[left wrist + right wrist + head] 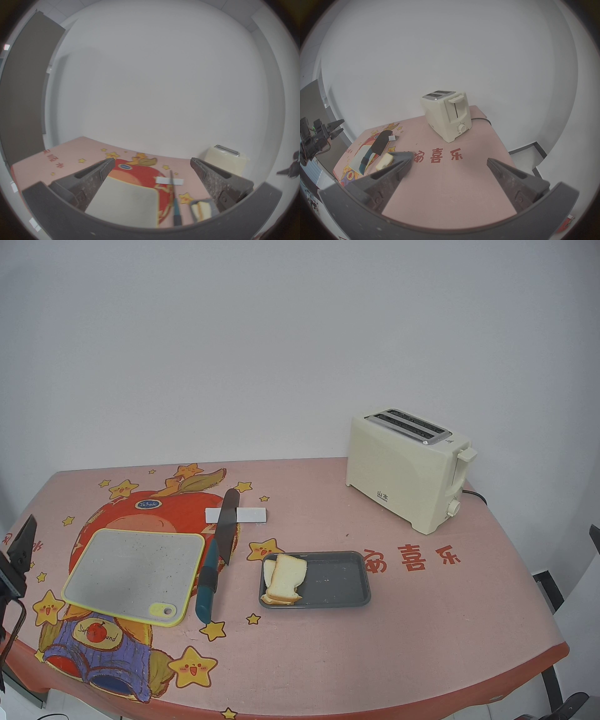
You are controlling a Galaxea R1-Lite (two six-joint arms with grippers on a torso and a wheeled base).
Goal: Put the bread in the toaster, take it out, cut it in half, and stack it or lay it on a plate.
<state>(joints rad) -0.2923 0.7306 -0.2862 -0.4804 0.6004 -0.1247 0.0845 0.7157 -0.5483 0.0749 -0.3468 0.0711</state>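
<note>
Two overlapping slices of white bread (285, 579) lie at the left end of a dark grey tray-like plate (337, 582) in mid-table. The cream toaster (406, 468) stands at the back right with both slots empty and its lever up. A knife (215, 555) with a teal handle lies between the plate and a grey cutting board (134, 574). My left gripper (151, 160) is open and empty, held off the table's left edge (24, 540). My right gripper (449, 157) is open and empty off the right side, facing the toaster (447, 114) and the bread (385, 161).
The knife's blade tip rests on a small white block (250, 515). The toaster's black cord (475, 495) trails off the back right. The pink cartoon-printed tabletop (387, 640) is bare in front of the plate and toaster.
</note>
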